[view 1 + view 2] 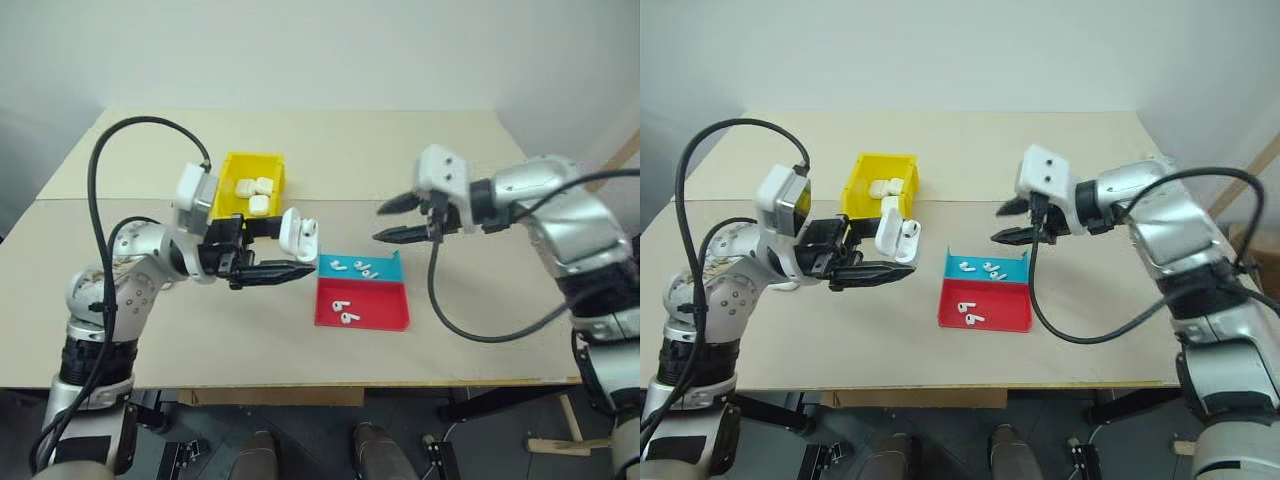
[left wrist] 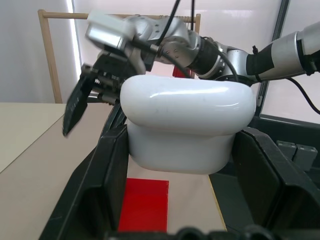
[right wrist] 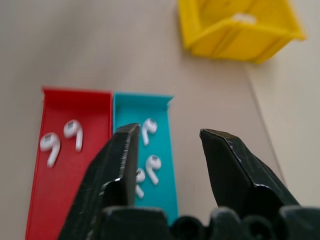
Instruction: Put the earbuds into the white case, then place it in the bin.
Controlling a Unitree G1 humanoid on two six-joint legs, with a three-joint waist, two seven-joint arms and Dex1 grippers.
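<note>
Holding the white case (image 1: 298,233) lid-open above the table (image 1: 150,330), the left pincer (image 1: 272,255) is clamped on its body. The right pincer (image 1: 400,220) hangs parted and empty over the blue tray (image 1: 985,268). Its earbuds (image 1: 990,268), tiny, glossy and light, look slippery; grip them across the stem.

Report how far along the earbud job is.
Done: three closed cases already lie in the yellow bin. In hand: the left gripper is shut on an open case with one earbud seated in it; the right gripper, open and empty, hangs above the trays. Left: earbuds wait in the blue tray and the red tray; this case still needs its second bud, closing and binning.
</note>
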